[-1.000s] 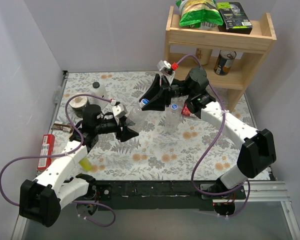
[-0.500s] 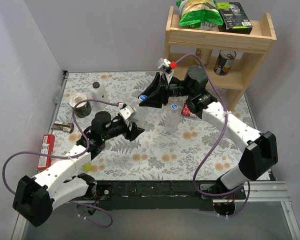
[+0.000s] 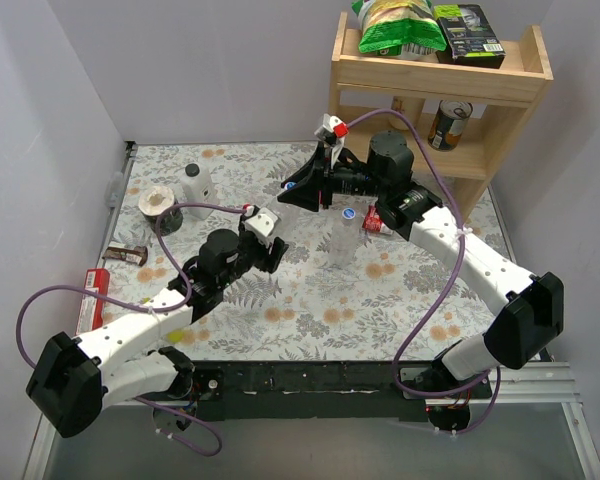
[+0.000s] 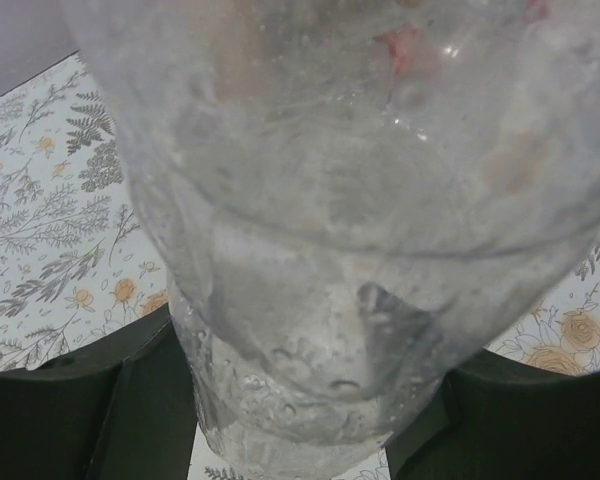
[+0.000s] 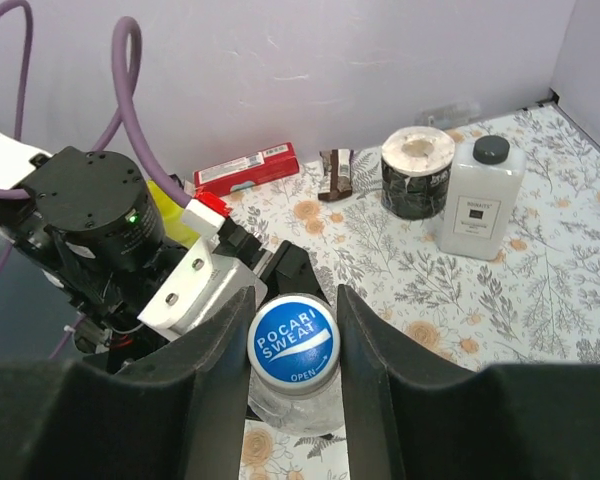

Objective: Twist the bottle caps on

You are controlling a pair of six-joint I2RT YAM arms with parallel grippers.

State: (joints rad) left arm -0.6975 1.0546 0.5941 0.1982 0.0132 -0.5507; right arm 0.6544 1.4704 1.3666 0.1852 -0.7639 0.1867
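My right gripper [image 5: 292, 345] is shut on a blue cap [image 5: 291, 343] printed "Pocari Sweat", which sits on the mouth of a clear bottle [image 5: 285, 410]. My left gripper [image 3: 269, 252] is shut on that bottle's lower body [image 4: 330, 260] and holds it up under my right gripper [image 3: 298, 192]. The bottle fills the left wrist view. A second clear bottle [image 3: 344, 240] with a blue cap [image 3: 349, 213] stands mid-table. A red packet lies just right of it. I see no red cap.
A white opaque bottle with a black cap [image 3: 193, 183] and a tape roll [image 3: 158, 205] stand far left. A chocolate bar [image 3: 126, 255], a red box [image 3: 95, 300] and a small yellow bottle [image 3: 176, 334] lie on the left. A wooden shelf [image 3: 435, 85] stands back right.
My left arm has carried the clear bottle right and away from me, under my right gripper. My right gripper has moved back a little with the blue cap.
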